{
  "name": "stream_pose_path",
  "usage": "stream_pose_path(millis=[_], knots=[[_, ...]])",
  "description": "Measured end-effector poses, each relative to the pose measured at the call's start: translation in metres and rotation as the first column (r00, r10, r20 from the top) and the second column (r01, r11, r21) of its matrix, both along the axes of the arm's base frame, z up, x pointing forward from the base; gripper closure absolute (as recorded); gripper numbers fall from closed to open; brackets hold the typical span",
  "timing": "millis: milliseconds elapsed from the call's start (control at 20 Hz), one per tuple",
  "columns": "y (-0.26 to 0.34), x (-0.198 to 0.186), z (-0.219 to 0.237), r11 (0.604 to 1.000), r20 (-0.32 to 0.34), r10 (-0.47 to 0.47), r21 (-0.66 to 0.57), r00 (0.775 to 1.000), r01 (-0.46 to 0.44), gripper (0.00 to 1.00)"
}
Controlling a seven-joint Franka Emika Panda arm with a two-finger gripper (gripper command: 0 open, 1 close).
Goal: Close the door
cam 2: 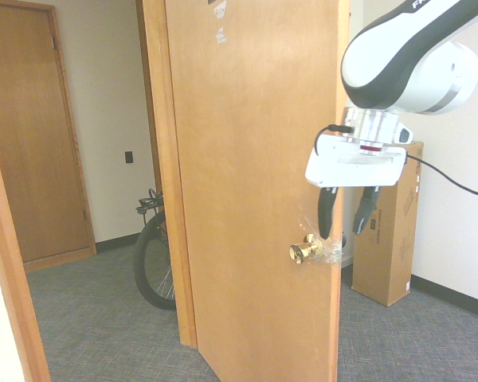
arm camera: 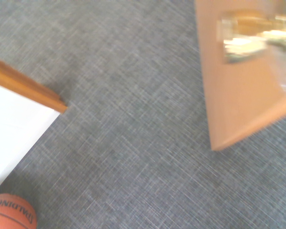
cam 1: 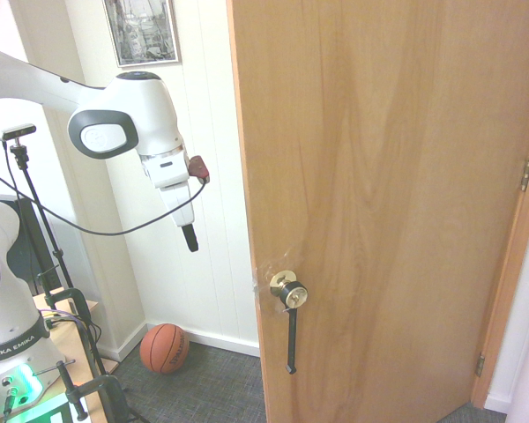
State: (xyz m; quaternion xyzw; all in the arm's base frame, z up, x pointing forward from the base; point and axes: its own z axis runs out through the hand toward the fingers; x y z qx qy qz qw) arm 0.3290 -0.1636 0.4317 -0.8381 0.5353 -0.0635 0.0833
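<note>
Grainy flat wooden door (cam 1: 397, 176), seemingly round brass knob (cam 1: 288, 289)

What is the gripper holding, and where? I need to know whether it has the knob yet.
Nothing. The gripper is open and empty, beside the door edge, just above the knob.

A room in a home or small office, at a doorway. Grey woven carpet (arm camera: 133, 119) covers the floor; a wooden door (cam 1: 388, 203) stands ajar beside a white panelled wall (cam 1: 207, 256) bearing a framed picture (cam 1: 141, 31). A basketball (cam 1: 165, 348), bicycle wheel (cam 2: 153, 259) and cardboard box (cam 2: 386, 239) stand about.
</note>
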Motion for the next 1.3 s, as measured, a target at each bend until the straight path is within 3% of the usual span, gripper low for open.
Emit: stream_pose_path(millis=[700, 900, 1200, 1250, 1300], knots=[[-0.149, -0.062, 0.022, 0.979, 0.045, -0.203, 0.016, 0.978, 0.203, 0.00], [-0.190, -0.057, 0.021, 0.964, 0.067, -0.264, 0.050, 0.962, 0.261, 0.00], [-0.249, -0.030, 0.025, 0.939, 0.183, -0.318, 0.195, 0.930, 0.283, 0.00], [-0.252, -0.025, 0.026, 0.932, 0.189, -0.323, 0.234, 0.927, 0.276, 1.00], [-0.255, -0.019, 0.025, 0.923, 0.193, -0.326, 0.276, 0.926, 0.267, 1.00]])
